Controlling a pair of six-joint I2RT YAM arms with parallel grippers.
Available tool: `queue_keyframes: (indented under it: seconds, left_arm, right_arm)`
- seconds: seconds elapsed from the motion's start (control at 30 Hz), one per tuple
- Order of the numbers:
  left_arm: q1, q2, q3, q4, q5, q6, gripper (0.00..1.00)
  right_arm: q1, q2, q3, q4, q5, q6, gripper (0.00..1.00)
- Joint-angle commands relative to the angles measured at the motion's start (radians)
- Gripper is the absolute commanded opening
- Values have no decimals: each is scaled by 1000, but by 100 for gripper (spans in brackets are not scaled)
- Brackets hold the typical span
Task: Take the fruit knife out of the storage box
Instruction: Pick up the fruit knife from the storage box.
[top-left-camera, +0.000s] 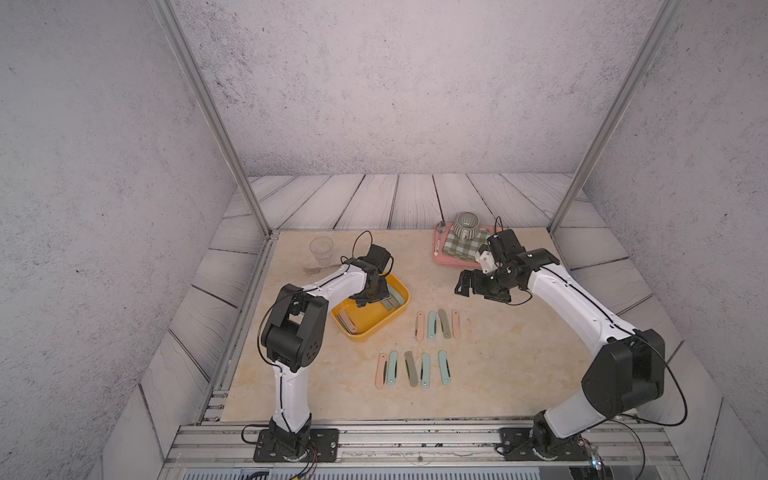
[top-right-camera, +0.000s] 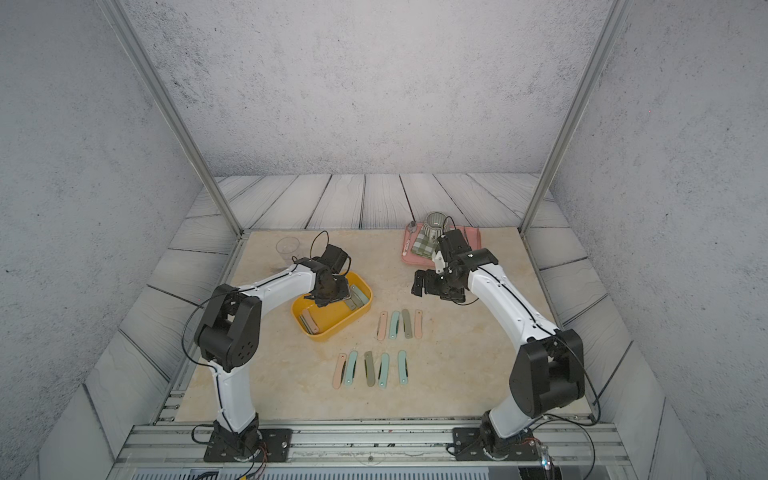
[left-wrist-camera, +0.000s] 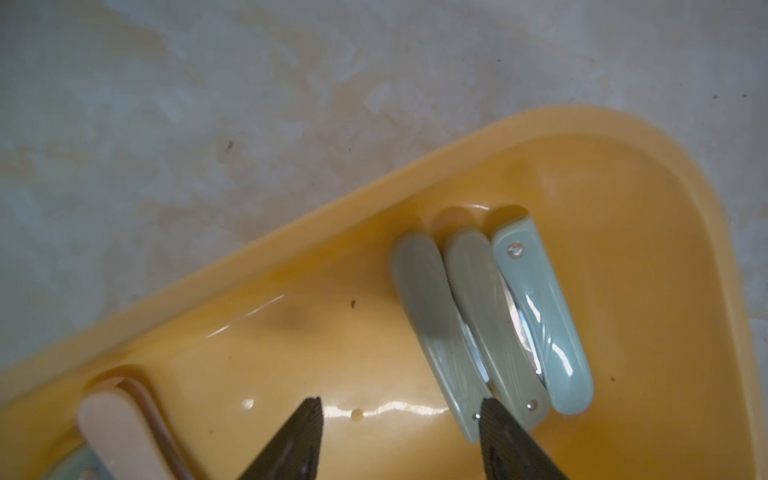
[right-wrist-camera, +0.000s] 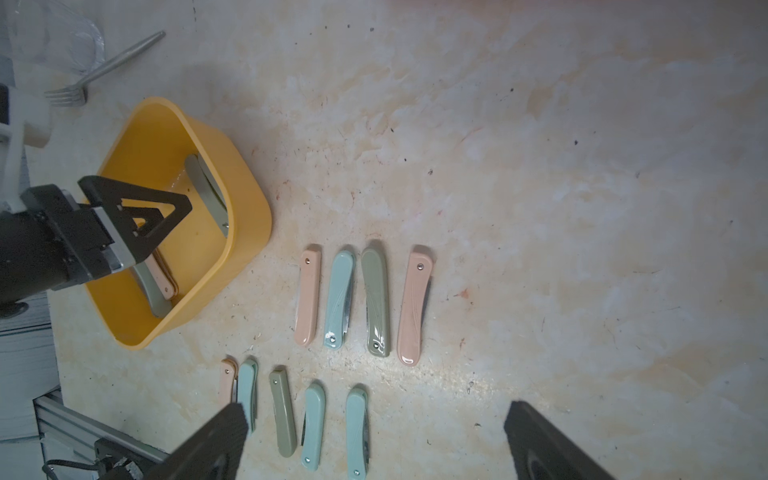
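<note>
**Left gripper (left-wrist-camera: 400, 405) lowered into the storage box (left-wrist-camera: 623, 174), the yellow-orange tub.** The jaws are held partly apart, with bare box floor between them and nothing clamped. One fingertip (left-wrist-camera: 503, 440) is seen at the riveted end of a grey-green fruit knife (left-wrist-camera: 432, 328), though contact cannot be confirmed. This knife lies folded on the box floor, pressed side by side with a second green knife (left-wrist-camera: 486, 316) and a paler third knife (left-wrist-camera: 540, 307). All three are grouped at the box end farther from the robot bases. A pink knife (left-wrist-camera: 120, 432) is stacked with others at the opposite end of the box. In a top view, a row of four knives (top-left-camera: 432, 325) is laid on the table (top-left-camera: 498, 374) just to the right of the box. A row of five knives (top-left-camera: 425, 370) lies to the box's right and nearer the bases. The right gripper (right-wrist-camera: 376, 411) is held above the table well to the right of the box, its jaws spread wide and empty. A glass (top-left-camera: 321, 248) and a fork (top-left-camera: 320, 269) are placed beyond the box on its left, and a pink tray (top-left-camera: 446, 259) beyond it on its right.
</note>
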Motion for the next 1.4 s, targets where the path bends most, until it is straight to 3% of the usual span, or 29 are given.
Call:
queue_keyframes:
  seconds: [0.0,0.53,1.03,1.13,1.37]
  left_arm:
    - [3,26,36,9,17,-7,62]
    - [4,112,42,12,10,10,56]
    - [4,83,10,5,3,18,27]
    - [4,79,6,3,5,22,28]
    - [4,85,2,1,1,18,42]
  right_arm:
    - [6,15,31,-26,22,-17,99]
    - [5,29,32,-23,16,-20,99]
    - [5,29,25,-20,8,-18,99]
    - [6,29,23,-18,5,-16,99]
    - [6,30,24,-17,0,-18,99]
